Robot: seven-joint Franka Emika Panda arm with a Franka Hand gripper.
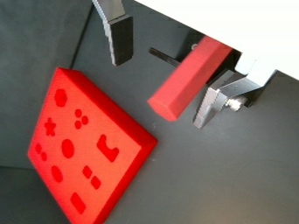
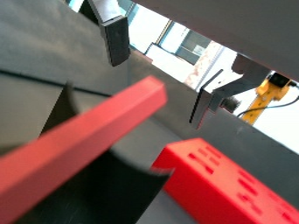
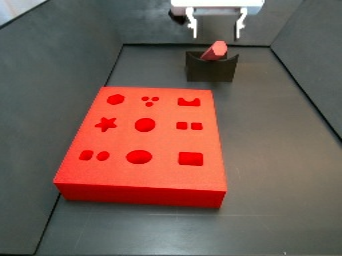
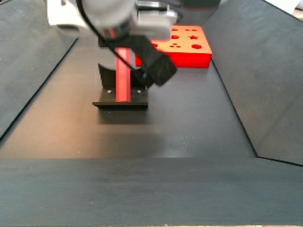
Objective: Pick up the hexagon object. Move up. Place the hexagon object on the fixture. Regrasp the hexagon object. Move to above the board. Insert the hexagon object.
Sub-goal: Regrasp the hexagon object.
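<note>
The hexagon object [image 3: 214,50], a slim red bar, lies tilted in the notch of the dark fixture [image 3: 211,68] at the far end of the floor. It also shows as a long red bar [image 4: 122,80] leaning on the fixture [image 4: 122,105]. My gripper [image 3: 217,25] hangs open just above it. In both wrist views the bar [image 1: 187,79] [image 2: 82,140] runs between the spread fingers. One finger [image 1: 117,39] stands well clear and the other finger [image 1: 211,105] is close beside the bar. The red board [image 3: 144,140] [image 1: 82,144] lies flat nearby, its cut-outs facing up.
Dark sloping walls [image 3: 60,60] enclose the floor on both sides. The board [image 4: 183,49] sits beyond the fixture in a side view, and its corner [image 2: 228,188] shows beside the fixture's notch [image 2: 117,175] in a wrist view.
</note>
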